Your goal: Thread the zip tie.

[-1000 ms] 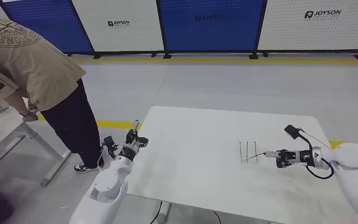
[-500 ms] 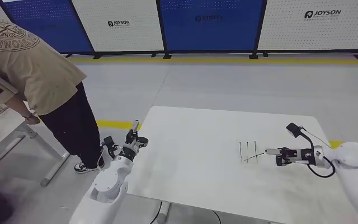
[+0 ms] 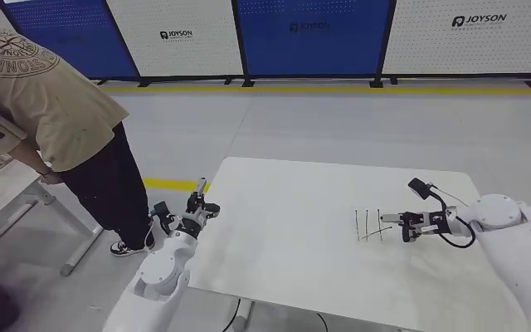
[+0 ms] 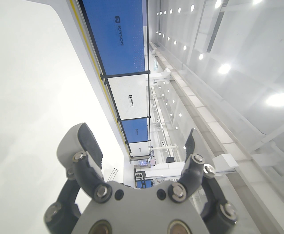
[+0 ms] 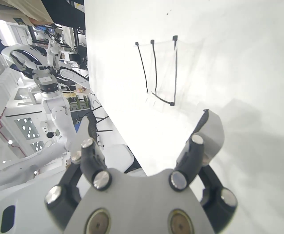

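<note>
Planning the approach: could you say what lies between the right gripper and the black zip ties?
Just bare white table between right gripper and black zip ties, in the right wrist view.

A white table (image 3: 274, 249) with rounded corners takes up the lower centre and right of the top view. In the right part of its surface lie three black zip ties (image 3: 367, 222). They are thin, straight, side by side and nearly parallel, each with its small square head at the upper end in the frame. A fourth tie (image 5: 162, 99) lies slantwise across their lower ends. Under them there may be a clear film (image 5: 165, 66), though its edges are faint. A dark speck (image 5: 167, 14) sits on the surface above the heads.
</note>
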You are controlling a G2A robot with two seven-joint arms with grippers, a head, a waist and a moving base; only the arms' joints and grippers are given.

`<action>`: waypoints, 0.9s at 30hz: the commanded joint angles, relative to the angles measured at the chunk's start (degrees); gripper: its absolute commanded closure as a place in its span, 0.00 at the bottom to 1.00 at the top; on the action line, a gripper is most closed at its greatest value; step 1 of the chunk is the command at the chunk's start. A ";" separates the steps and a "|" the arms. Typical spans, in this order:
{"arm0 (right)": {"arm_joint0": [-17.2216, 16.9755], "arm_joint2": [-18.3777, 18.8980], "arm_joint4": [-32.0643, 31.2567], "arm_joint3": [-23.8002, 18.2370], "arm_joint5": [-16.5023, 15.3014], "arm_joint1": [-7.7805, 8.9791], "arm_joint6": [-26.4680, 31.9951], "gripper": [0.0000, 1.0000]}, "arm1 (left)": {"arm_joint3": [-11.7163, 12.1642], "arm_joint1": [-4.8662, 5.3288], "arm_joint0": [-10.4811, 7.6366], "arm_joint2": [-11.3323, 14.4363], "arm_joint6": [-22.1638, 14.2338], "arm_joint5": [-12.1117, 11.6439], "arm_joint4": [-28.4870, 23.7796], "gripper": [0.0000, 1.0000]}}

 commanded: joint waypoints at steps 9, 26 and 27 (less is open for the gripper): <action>-0.03 0.05 0.00 -0.13 0.04 0.03 0.04 0.00 | 0.00 0.00 0.00 0.00 0.00 0.00 0.00 0.00; -1.19 0.71 -0.22 0.52 0.52 0.21 -1.02 0.53 | 0.00 0.00 0.00 0.00 0.00 0.00 0.00 0.00; -1.16 0.71 -0.21 0.70 0.59 0.18 -0.98 0.53 | 0.00 0.00 0.00 0.00 0.00 0.00 0.00 0.00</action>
